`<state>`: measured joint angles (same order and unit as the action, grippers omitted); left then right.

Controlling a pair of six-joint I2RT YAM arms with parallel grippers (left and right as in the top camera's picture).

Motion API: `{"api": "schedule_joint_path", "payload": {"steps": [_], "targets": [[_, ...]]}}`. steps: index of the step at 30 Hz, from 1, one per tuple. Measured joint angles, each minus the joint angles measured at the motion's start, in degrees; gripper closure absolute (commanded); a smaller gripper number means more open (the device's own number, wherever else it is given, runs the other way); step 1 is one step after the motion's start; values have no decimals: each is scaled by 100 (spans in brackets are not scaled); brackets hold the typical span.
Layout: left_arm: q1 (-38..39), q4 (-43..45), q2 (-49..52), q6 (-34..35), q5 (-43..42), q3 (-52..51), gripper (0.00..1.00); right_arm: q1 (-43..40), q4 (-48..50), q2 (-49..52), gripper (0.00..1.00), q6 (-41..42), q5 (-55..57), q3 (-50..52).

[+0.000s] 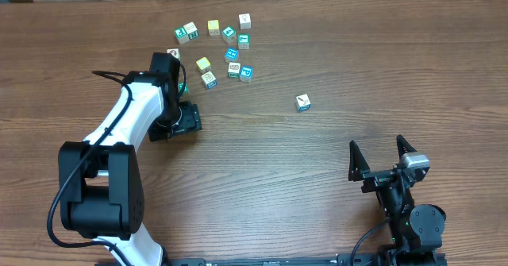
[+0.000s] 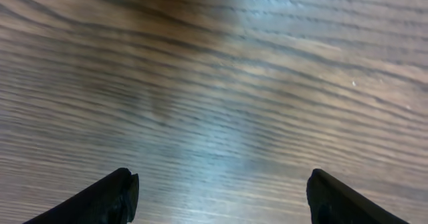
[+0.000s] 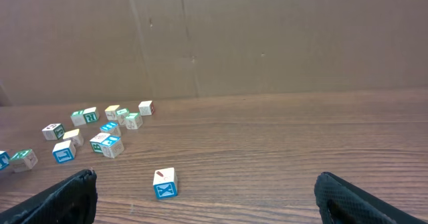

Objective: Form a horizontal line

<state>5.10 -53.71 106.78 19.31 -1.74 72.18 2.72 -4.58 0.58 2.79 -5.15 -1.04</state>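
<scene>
Several small letter and picture cubes [image 1: 232,54] lie scattered at the far middle of the table, also seen as the cubes [image 3: 100,140] in the right wrist view. No horizontal line of cubes shows in any view. One white and blue cube [image 1: 302,102] sits alone to the right, the same lone cube [image 3: 164,182] lying ahead of my right gripper [image 3: 206,184]. My left gripper [image 2: 221,180] is open over bare wood with nothing between its fingers. Overhead, the left gripper [image 1: 181,121] points down just in front of the cluster's left end. The right gripper [image 1: 377,145] stands wide open near the front edge.
The left arm's elbow [image 1: 167,63] reaches over the cluster's left side, next to a white cube [image 1: 173,54], and a teal bit [image 1: 185,89] peeks out beside it. A brown cardboard wall [image 3: 214,37] closes the far side of the wooden table [image 1: 317,179].
</scene>
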Motion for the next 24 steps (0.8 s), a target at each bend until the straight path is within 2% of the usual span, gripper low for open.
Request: {"api": "schedule_joint_path", "payload": {"steps": [6, 15, 24], "targets": [[15, -391, 0, -195, -85, -7, 18, -2, 0, 0, 0, 2, 0, 0], [15, -358, 0, -256, 164, -11, 9, -2, -2, 0, 0, 0, 0, 0], [15, -949, 0, 98, 892, -22, 1, -2, 0, 0, 0, 0, 0, 0]]}}
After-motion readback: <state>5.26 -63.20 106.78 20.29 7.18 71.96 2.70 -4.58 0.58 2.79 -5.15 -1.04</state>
